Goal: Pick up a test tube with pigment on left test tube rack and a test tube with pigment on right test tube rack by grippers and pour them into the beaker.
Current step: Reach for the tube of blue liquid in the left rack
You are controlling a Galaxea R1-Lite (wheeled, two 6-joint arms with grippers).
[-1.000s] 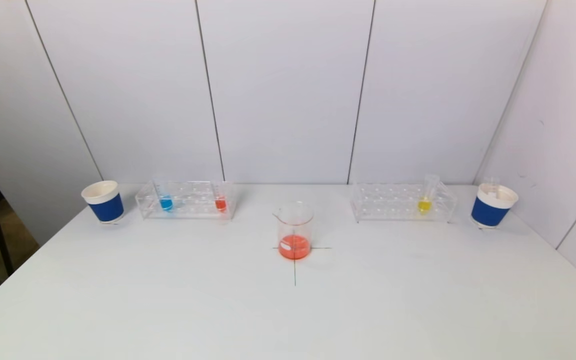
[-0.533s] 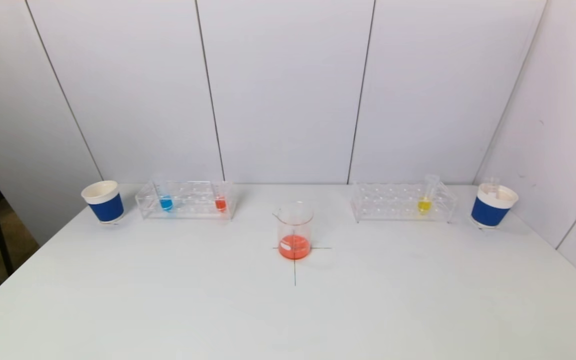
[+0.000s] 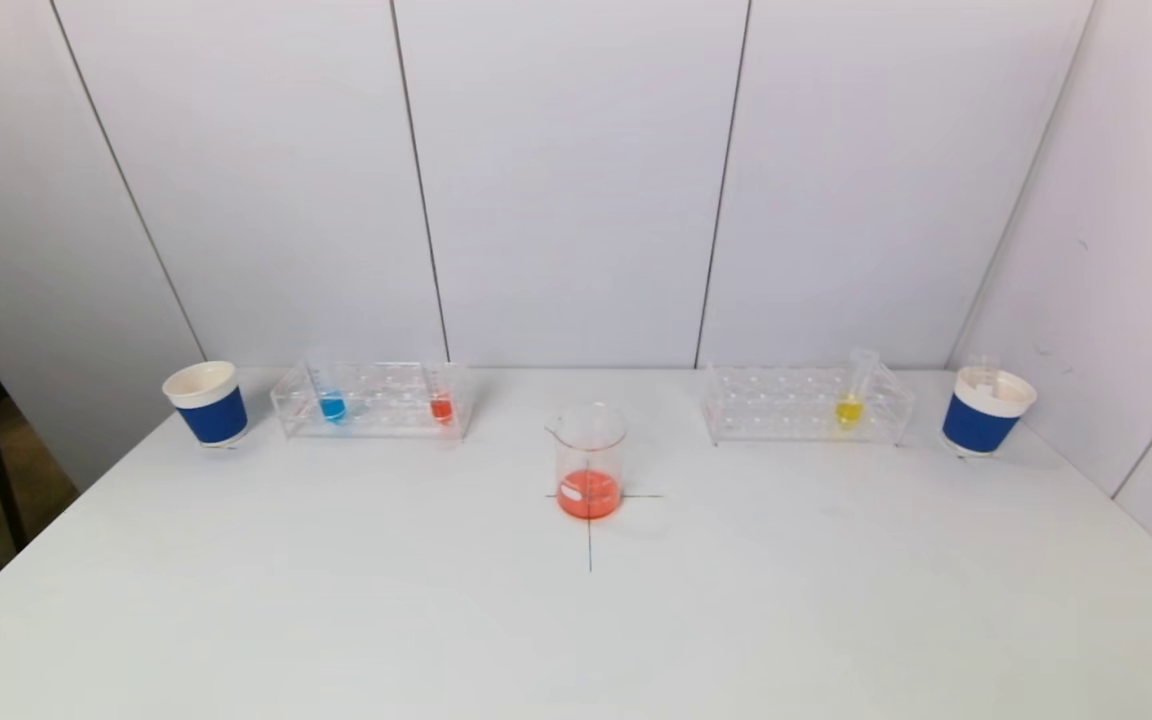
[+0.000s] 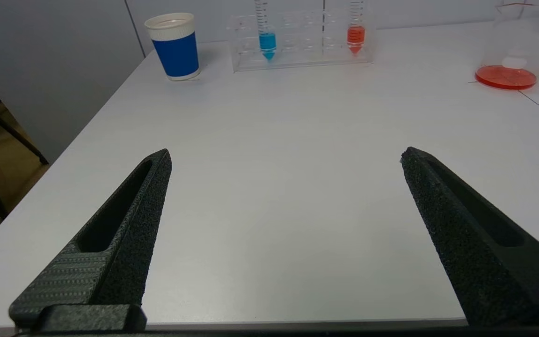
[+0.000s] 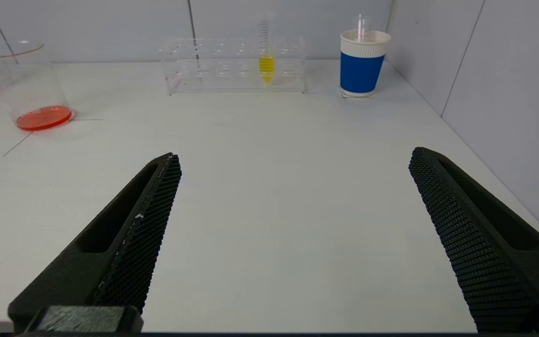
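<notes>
**Both grippers wide open at the near edge, nothing held**

I see my left gripper (image 4: 286, 157) hovering over the table's (image 3: 336, 600) near left part, fingers spread wide and empty. My right gripper (image 5: 295, 159) hovers over the near right part, equally spread. The left rack (image 3: 373, 400) stands along the far edge with a blue tube (image 3: 332, 398) and a red tube (image 3: 442, 400) upright. The right rack (image 3: 804, 405) holds a yellow tube (image 3: 850, 395). The beaker (image 3: 589, 462), orange liquid inside, stands at the centre on a cross mark. A blue cup (image 3: 206, 402) sits near each far corner.
</notes>
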